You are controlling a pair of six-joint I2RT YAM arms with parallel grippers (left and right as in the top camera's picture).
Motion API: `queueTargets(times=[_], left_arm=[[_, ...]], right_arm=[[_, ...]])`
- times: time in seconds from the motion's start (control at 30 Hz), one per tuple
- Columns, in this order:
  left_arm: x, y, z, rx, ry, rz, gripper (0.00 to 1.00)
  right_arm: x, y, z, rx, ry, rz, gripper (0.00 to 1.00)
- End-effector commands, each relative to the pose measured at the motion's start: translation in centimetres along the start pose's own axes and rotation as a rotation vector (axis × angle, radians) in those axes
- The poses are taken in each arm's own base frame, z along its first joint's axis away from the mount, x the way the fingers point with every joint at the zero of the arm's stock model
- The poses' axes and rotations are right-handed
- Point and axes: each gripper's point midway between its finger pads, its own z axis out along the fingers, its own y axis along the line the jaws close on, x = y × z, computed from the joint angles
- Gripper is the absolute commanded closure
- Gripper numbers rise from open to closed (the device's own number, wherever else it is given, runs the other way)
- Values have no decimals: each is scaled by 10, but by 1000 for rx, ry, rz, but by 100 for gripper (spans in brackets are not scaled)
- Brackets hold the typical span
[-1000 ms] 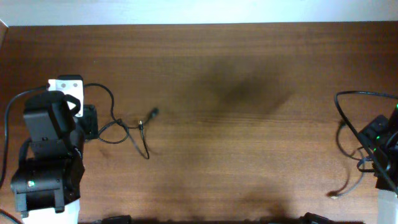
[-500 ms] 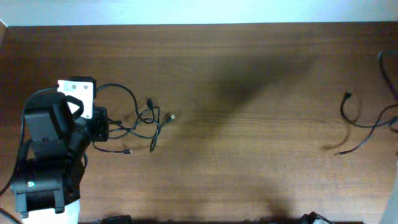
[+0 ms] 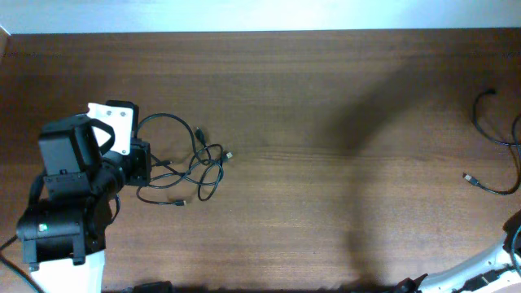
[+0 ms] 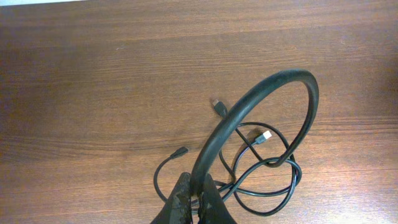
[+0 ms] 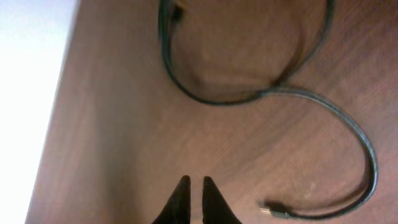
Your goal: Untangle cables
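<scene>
On the brown wooden table (image 3: 326,89), I see thin black tangled cables (image 3: 203,163) just beside the left gripper (image 4: 195,194), which pinches one strand, while the right gripper (image 5: 194,186) sits well apart from it, narrow and empty; I judge the cables limp and light, best grasped near the plugs.

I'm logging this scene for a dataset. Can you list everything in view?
Table: one, brown wood, fills the view.
Tangled cables: number unclear, black, table's left part.
Loose cable: one, black, table's right edge.
Left gripper: one, black, shut on a strand of the tangle.
Right gripper: one, dark, shut and empty, near the loose cable.
</scene>
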Motion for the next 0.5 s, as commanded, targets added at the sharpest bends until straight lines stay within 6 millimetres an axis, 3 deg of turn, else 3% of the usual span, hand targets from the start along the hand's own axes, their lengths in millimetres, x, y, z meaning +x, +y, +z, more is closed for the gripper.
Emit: queueTargets(times=[0.0, 0.07, 0.1, 0.13, 0.17, 0.23, 0.27, 0.3, 0.33, 0.37, 0.4, 0.47], left_arm=[[-3, -9, -2, 55, -15, -8, 100], [-3, -9, -2, 53, -16, -1, 100], [-3, -9, -2, 53, -16, 0, 100], [-3, -9, -2, 53, -16, 4, 100], [-3, -9, -2, 54, -16, 4, 100], [-3, -9, -2, 54, -17, 12, 100], [-4, -13, -2, 75, -21, 49, 100], [-5, -18, -3, 102, -31, 84, 100], [-6, -18, -3, 104, -33, 87, 100], [-6, -20, -3, 113, -36, 114, 100], [-7, -25, -4, 146, -48, 149, 100], [-11, -46, -5, 268, -89, 264, 100]], right_arm=[[0, -22, -2, 72, 8, 2, 1], [3, -20, -3, 48, 19, 31, 1], [3, -8, -5, -17, 24, 23, 1], [4, 26, -11, -187, 20, -81, 1], [8, 73, -30, -401, -2, -228, 1], [30, 122, -49, -514, -21, -437, 1], [48, 145, -51, -533, -9, -546, 1], [82, 176, -50, -554, 34, -708, 1], [110, 193, -44, -540, 83, -829, 1], [135, 205, -37, -522, 132, -922, 1], [173, 222, -27, -515, 216, -1039, 1], [232, 241, -23, -540, 349, -1177, 2]])
